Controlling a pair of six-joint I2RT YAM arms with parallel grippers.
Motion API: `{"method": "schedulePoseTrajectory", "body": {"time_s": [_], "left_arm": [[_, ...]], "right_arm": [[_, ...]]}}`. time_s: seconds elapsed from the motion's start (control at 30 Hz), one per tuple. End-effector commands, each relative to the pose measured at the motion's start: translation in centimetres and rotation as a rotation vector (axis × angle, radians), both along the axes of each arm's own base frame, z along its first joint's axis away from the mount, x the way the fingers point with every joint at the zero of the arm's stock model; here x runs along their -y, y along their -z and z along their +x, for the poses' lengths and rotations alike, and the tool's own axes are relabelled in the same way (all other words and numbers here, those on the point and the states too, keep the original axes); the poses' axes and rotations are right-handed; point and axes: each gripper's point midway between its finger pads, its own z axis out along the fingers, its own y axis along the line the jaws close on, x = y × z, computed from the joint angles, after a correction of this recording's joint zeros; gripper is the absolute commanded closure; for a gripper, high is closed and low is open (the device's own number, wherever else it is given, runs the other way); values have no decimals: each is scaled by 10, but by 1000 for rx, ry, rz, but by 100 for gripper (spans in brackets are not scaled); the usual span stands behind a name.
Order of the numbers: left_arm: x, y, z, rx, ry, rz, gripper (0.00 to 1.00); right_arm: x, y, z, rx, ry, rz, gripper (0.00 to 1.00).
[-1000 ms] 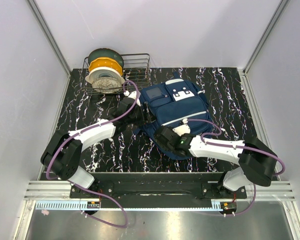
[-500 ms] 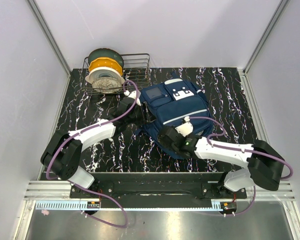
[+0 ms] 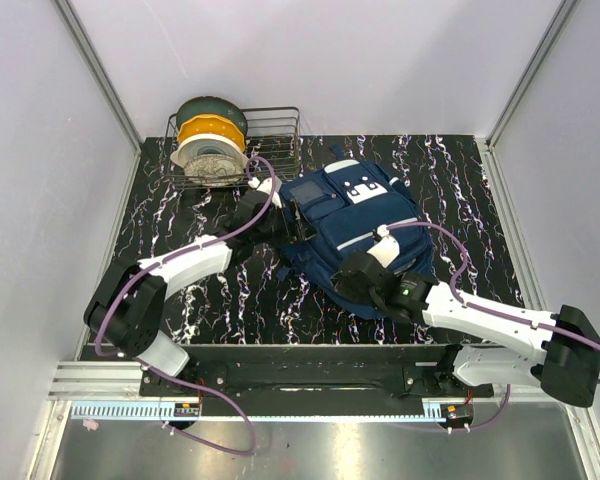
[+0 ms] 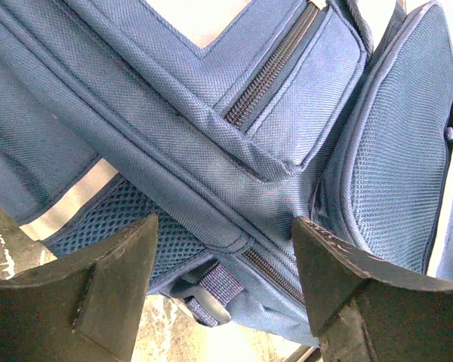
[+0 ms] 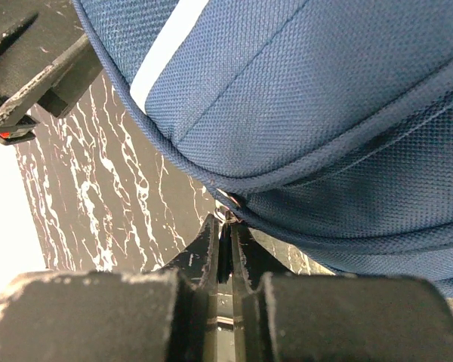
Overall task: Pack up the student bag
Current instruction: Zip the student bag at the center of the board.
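Observation:
The student bag (image 3: pixel 365 215), navy blue with white front patches, lies on the black marbled table. My left gripper (image 3: pixel 295 222) is at the bag's left side. In the left wrist view its jaws (image 4: pixel 225 226) stand open, with a zippered pocket edge (image 4: pixel 241 162) and a strap buckle (image 4: pixel 204 290) between the fingers. My right gripper (image 3: pixel 346 274) is at the bag's near-left edge. In the right wrist view it (image 5: pixel 225 226) is shut on a small metal zipper pull (image 5: pixel 228 205) that hangs under the bag's piped seam (image 5: pixel 302 98).
A wire basket (image 3: pixel 280 130) at the back left holds plates and bowls. Part of the left arm's gripper (image 5: pixel 30 68) shows at the top left of the right wrist view. Grey walls enclose the table on three sides.
The right gripper has closed on the zipper pull, and its arm has stretched out with the elbow swung right. The left jaws have opened wider. The bag has shifted slightly.

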Motion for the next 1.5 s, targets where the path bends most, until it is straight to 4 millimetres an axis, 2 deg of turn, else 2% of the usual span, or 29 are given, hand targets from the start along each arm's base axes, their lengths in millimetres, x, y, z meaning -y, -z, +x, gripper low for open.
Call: {"method": "schedulePoseTrajectory", "body": {"time_s": [0.0,0.1,0.2,0.3,0.33,0.37,0.4,0.5,0.53,0.6,0.63,0.77,1.0,1.23,1.33,1.37,1.4,1.47], "left_arm": [[13,-8,9,14,13,-75,25],[20,-7,7,-3,25,-110,28],[18,-4,8,-3,1,-112,38],[15,2,9,-5,-34,-117,61],[13,3,10,-9,-45,-107,72],[10,1,15,7,-63,-91,95],[8,1,15,4,-68,-87,100],[-2,-3,20,17,-96,-54,100],[-4,-11,22,36,-99,-53,100],[-18,-12,27,46,-118,-14,100],[-23,-19,30,70,-116,-4,100],[-48,-27,43,84,-131,3,100],[-57,-28,55,80,-102,32,100],[-74,-32,69,96,-98,73,100],[-68,-37,60,89,-35,61,64],[-66,-42,58,100,-27,44,43],[-65,-52,53,122,-24,25,33],[-70,-50,41,110,-41,21,17]], "right_arm": [[-8,-18,1,38,-42,41,100],[-13,-18,0,36,-65,35,100],[-15,-18,0,38,-75,40,100],[-16,-18,1,41,-83,37,100],[-18,-20,0,44,-95,36,100],[-17,-21,-1,44,-99,34,100],[-16,-20,-2,42,-108,16,100],[-10,-13,-5,61,-159,-54,100],[-5,-8,-5,58,-170,-95,100],[10,6,-11,31,-190,-196,100],[15,9,-13,29,-204,-219,100],[32,20,-27,21,-267,-270,100],[71,26,-38,19,-218,-335,100],[86,31,-41,17,-187,-352,100],[77,25,-39,44,-218,-325,100],[69,21,-36,63,-226,-298,100],[63,19,-36,66,-247,-285,100],[53,12,-33,87,-260,-253,100]]}}
